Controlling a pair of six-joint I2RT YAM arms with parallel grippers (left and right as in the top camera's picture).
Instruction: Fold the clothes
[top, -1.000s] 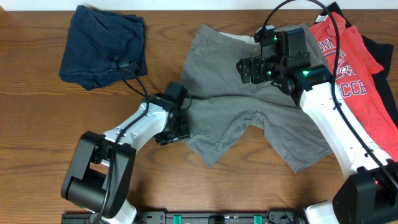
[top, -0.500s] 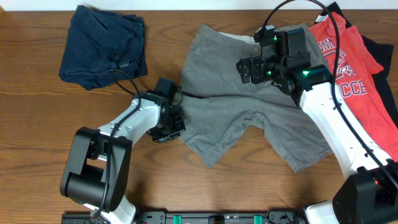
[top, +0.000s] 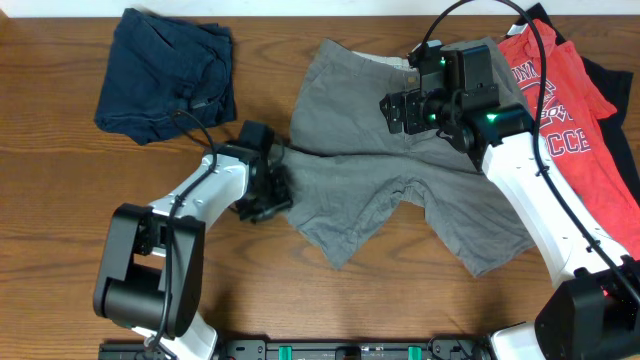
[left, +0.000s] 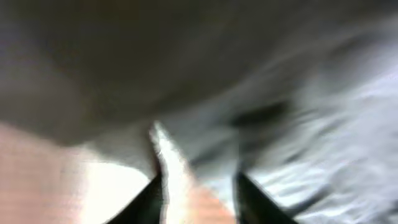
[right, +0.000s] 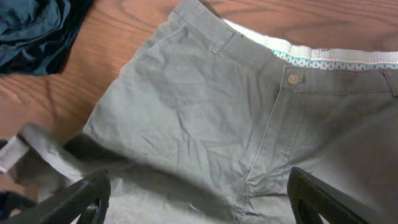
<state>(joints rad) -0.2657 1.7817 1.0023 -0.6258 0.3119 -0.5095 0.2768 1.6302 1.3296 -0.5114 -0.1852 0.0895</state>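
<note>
The grey-khaki shorts (top: 370, 170) lie spread on the table, with the pale inner waistband at the far side. My left gripper (top: 270, 205) is at the outer edge of their left leg and is partly open around the hem. The left wrist view is blurred; it shows a cloth edge of the shorts (left: 311, 93) between the fingers (left: 196, 180). My right gripper (top: 400, 110) hovers open above the shorts (right: 205, 112) below the waistband button, fingers wide apart (right: 196, 186). Dark navy shorts (top: 165, 75) lie crumpled at the far left. A red T-shirt (top: 565, 110) lies on a black garment (top: 628, 140) at the far right.
The wooden table (top: 60, 220) carries everything. The navy shorts also show in the right wrist view (right: 31, 25), top left. Both arm bases stand at the near edge, and cables run over the shorts and the red T-shirt.
My left gripper has moved left and a little away from the near edge. The right arm has not moved.
</note>
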